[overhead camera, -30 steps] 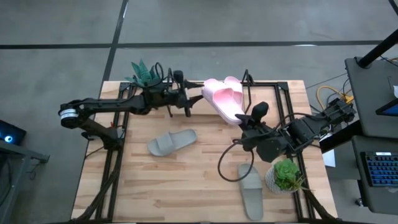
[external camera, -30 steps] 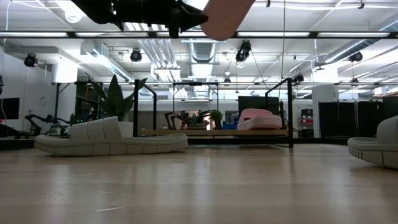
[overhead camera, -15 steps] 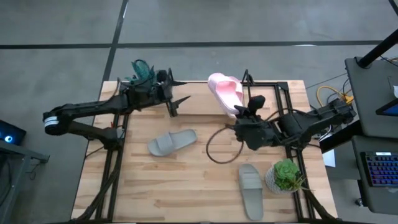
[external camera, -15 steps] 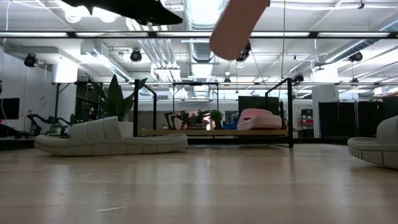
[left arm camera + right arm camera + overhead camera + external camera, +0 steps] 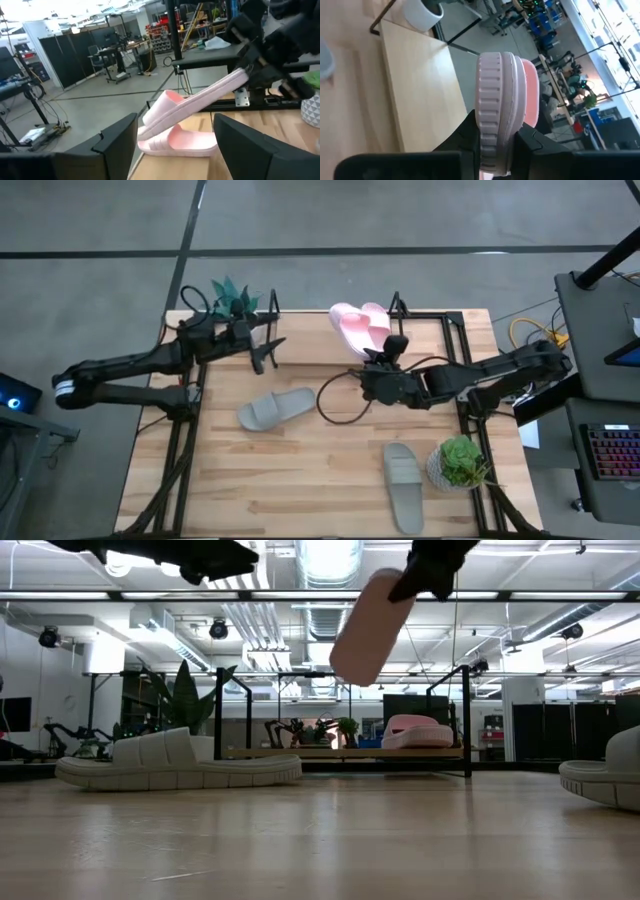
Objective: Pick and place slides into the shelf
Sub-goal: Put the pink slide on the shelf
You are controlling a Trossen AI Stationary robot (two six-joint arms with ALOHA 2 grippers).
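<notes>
High view: the right gripper (image 5: pixel 385 360) is clamped on the heel of a pale pink slide (image 5: pixel 357 330), holding it in the air over the far end of the table (image 5: pixel 300 460), above the shelf (image 5: pixel 425 320). The second pink slide (image 5: pixel 417 730) lies on the shelf board, directly beneath the held one in the left wrist view. The left gripper (image 5: pixel 262 345) hovers near the far left corner beside a green plant (image 5: pixel 232 297), its fingers spread apart and holding nothing. One grey-green slide (image 5: pixel 277 408) lies on the table left of centre; the other grey-green slide (image 5: pixel 404 483) lies near the right front, just beside a potted plant (image 5: pixel 459 463).
</notes>
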